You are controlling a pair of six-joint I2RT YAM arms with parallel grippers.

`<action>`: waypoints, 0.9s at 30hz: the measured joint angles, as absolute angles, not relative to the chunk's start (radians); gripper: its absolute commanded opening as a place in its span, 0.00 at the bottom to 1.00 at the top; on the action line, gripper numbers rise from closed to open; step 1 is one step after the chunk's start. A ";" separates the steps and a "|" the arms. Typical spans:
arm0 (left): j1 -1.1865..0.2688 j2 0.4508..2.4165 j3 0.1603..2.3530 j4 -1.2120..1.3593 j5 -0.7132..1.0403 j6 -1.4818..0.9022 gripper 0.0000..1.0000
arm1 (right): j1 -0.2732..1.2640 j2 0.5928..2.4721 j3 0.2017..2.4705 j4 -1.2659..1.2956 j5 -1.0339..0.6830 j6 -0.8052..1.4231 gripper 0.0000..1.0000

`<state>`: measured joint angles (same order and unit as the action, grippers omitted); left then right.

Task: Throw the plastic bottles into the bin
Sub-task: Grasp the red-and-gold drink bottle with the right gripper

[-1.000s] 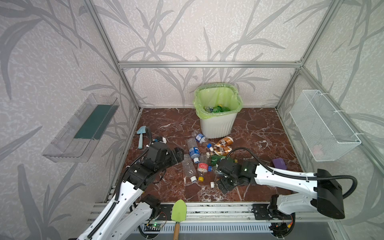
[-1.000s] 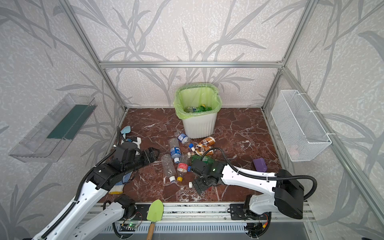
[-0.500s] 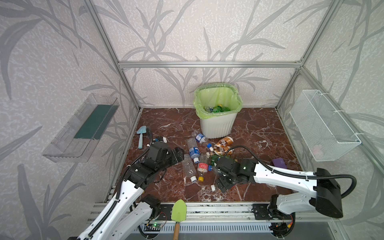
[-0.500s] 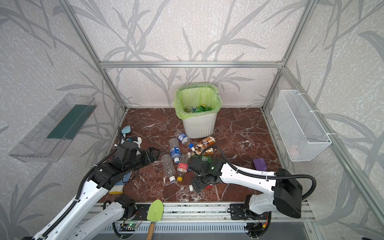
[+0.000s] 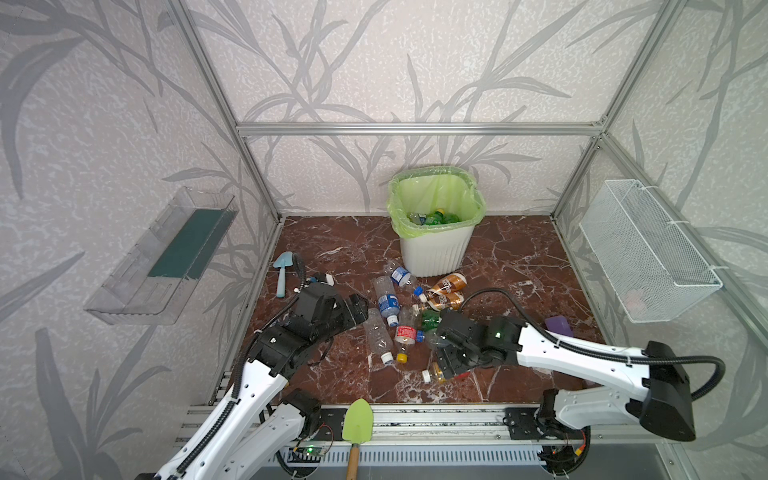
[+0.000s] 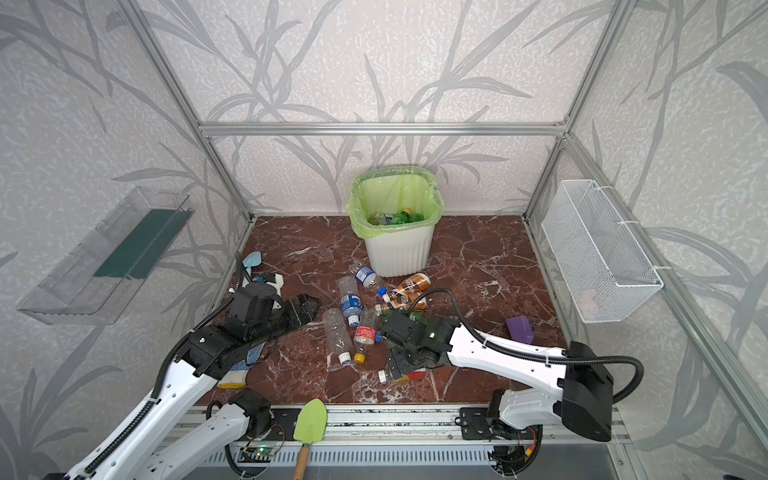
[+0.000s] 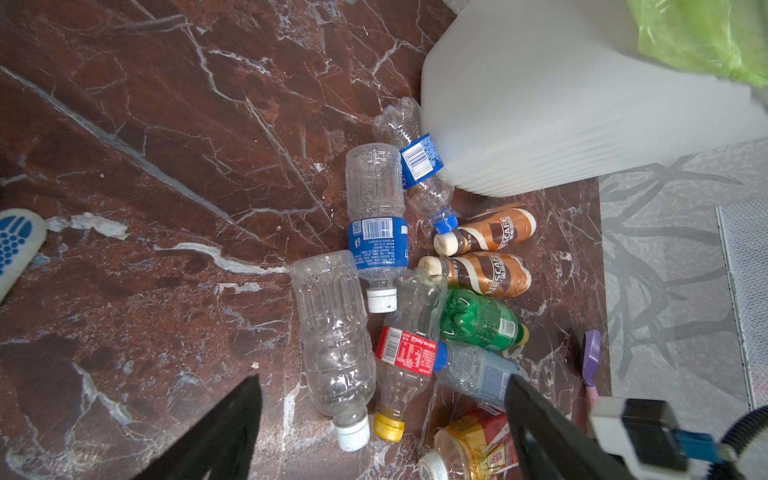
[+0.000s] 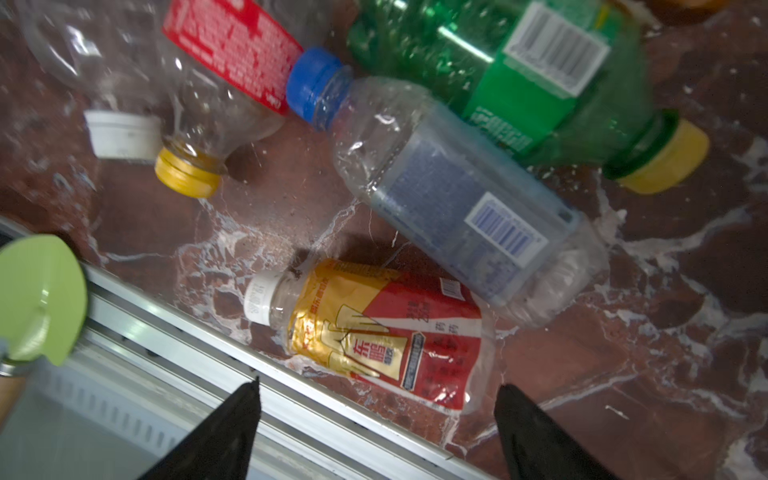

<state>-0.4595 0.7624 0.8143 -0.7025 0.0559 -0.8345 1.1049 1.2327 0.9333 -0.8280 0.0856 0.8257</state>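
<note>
Both jaws stand open, empty. Right gripper (image 8: 376, 419) has risen a little over the red-and-gold bottle (image 8: 374, 332) at the floor's front edge since a second ago; left gripper (image 7: 382, 411) unchanged. Bottle judged light, crushable, slippery: grip mid-body. Bin (image 5: 432, 253) stands at the back edge.

The right gripper (image 5: 446, 365) has risen a little above the red and gold bottle (image 8: 386, 332), still right over it.
</note>
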 measured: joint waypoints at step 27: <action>-0.387 0.819 0.804 -0.676 0.191 -0.819 0.91 | 1.225 1.206 0.769 -0.744 0.205 1.774 0.93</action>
